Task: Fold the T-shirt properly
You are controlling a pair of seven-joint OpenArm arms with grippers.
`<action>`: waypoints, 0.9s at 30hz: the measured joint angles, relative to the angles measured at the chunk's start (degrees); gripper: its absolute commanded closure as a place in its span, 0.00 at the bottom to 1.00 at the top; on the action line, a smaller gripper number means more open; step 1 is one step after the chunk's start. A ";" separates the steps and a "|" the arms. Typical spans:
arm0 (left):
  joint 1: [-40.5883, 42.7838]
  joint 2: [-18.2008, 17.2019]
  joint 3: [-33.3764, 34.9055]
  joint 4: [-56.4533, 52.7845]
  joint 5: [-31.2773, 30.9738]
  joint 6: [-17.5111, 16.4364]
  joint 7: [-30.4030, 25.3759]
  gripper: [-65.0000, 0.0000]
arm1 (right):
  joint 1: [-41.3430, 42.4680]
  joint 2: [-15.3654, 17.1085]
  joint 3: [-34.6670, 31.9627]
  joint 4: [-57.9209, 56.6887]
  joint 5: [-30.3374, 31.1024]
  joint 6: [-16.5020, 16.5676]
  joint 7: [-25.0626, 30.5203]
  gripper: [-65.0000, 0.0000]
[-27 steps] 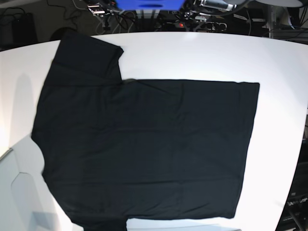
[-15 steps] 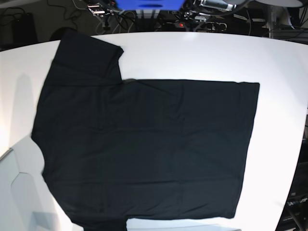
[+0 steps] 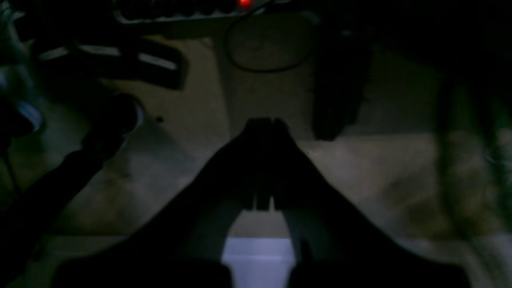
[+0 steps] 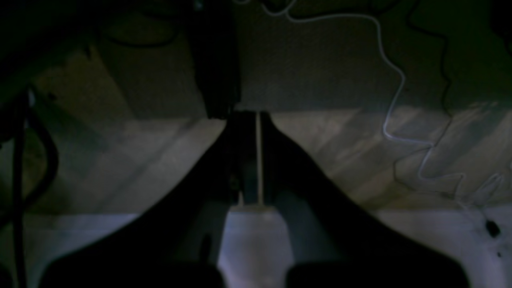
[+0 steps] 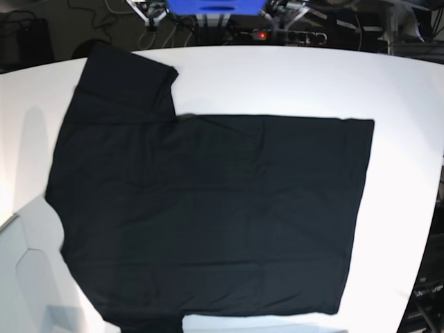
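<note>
The black T-shirt [image 5: 208,208] lies spread flat on the white table [image 5: 291,83], with one short sleeve [image 5: 125,80] at the far left and the hem on the right. No tag or print shows. My left gripper [image 3: 264,122] is shut and empty, with its dark fingers meeting over a dim floor. My right gripper [image 4: 250,116] is shut and empty with only a thin slit between the fingers. Neither wrist view shows the shirt. Both grippers are off the cloth.
Behind the table's far edge are a blue box [image 5: 211,5], cables and a power strip with a red light [image 5: 260,35]. That light [image 3: 244,3] and loose cables [image 4: 394,100] show in the wrist views. The shirt's lower sleeve runs off the front edge.
The shirt has not moved. The metal parts at the far edge, by the blue box, have shifted a little.
</note>
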 measured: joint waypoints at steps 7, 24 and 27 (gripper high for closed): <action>15.17 -5.01 -0.07 23.23 -0.11 0.57 0.98 1.00 | -16.41 -0.17 -0.07 25.20 0.09 0.59 -0.59 1.00; 48.57 -19.67 -2.36 76.30 -19.34 -0.13 0.68 1.00 | -48.28 4.98 0.48 75.69 0.22 0.59 -1.22 1.00; 51.52 -19.78 -7.74 80.87 -20.46 0.57 1.18 1.00 | -49.90 5.03 1.29 81.81 0.33 0.59 -1.38 1.00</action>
